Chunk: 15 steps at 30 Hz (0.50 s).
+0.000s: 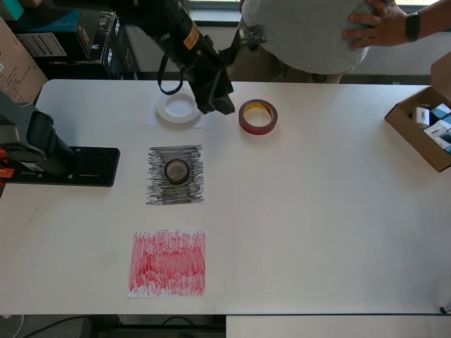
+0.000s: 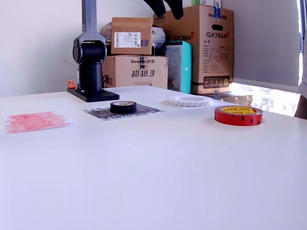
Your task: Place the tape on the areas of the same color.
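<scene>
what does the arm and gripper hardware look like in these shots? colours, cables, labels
The arm is black with a grey upright link, with an orange-yellow sticker near the wrist and a black cable looping off its side. The gripper is black and blocky. In the exterior view only its dark fingertips show at the top edge. The black base stands on a flat black plate.

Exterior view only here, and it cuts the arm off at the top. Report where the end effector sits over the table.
Observer: Overhead, the end effector hangs between the white roll and the red roll, overlapping the white roll's edge.
Operator: Check the black roll's placement.
Observer: The black roll lies mid-patch on the black patch.
Operator: Name anything outside my frame.
Observer: An open cardboard box sits at the overhead view's right table edge.
</scene>
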Available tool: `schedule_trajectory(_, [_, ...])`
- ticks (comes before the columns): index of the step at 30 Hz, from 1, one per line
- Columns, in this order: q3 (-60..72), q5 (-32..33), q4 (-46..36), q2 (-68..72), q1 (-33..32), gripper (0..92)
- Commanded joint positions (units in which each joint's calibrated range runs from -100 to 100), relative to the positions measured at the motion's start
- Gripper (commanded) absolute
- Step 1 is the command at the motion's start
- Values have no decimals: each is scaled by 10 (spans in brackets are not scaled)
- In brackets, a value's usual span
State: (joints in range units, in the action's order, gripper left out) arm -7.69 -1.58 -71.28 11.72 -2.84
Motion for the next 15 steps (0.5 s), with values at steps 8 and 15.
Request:
schedule_trajectory(8, [194,38,-1,251,-14,546])
schedule_trajectory(15, [218,102,-61,310,-40,546])
